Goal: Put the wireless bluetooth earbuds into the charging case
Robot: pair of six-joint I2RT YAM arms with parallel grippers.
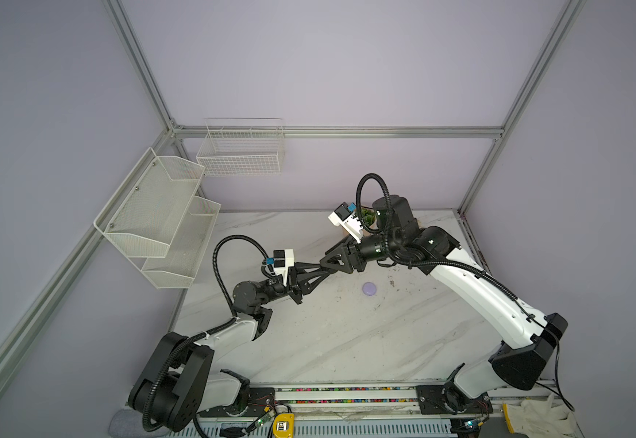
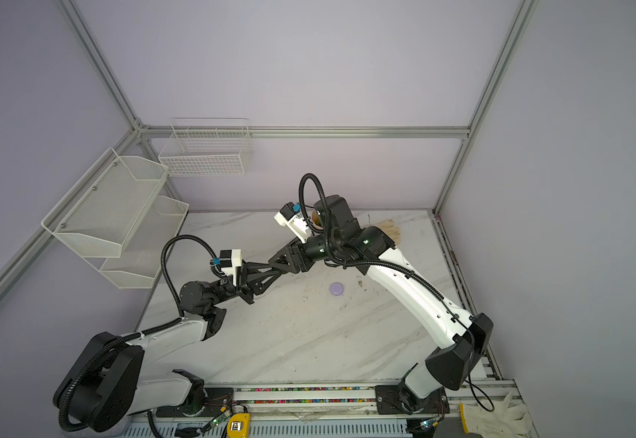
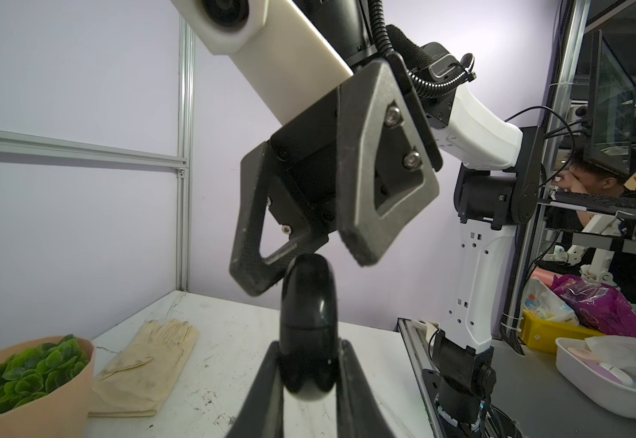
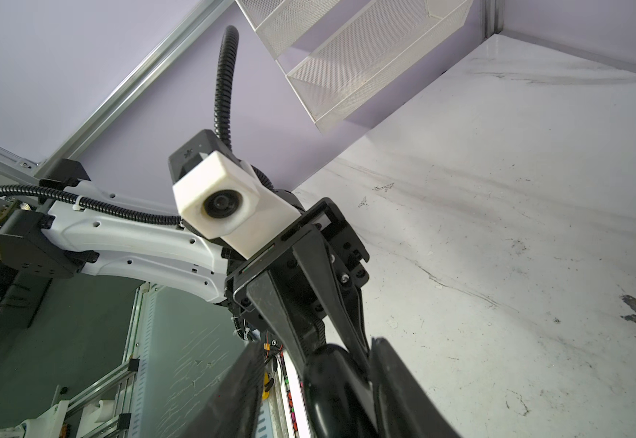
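A glossy black round charging case (image 3: 308,314) is held up above the table, edge-on, and my left gripper (image 3: 308,364) is shut on its lower part. My right gripper (image 4: 316,364) comes from the opposite side and stands open astride the same case (image 4: 331,386). One finger lies against the case and a gap shows at the other. In both top views the two grippers meet tip to tip (image 1: 325,265) over the middle of the table, hiding the black case. A lilac puck-like case (image 1: 369,289) lies closed on the table. The earbuds are out of view.
At the back of the marble table stand a potted green plant (image 3: 24,375) and a pair of cream gloves (image 3: 145,360). White mesh shelves (image 1: 157,216) and a wire basket (image 1: 240,151) hang on the left and back walls. A white tray (image 3: 581,375) sits beyond the table's edge.
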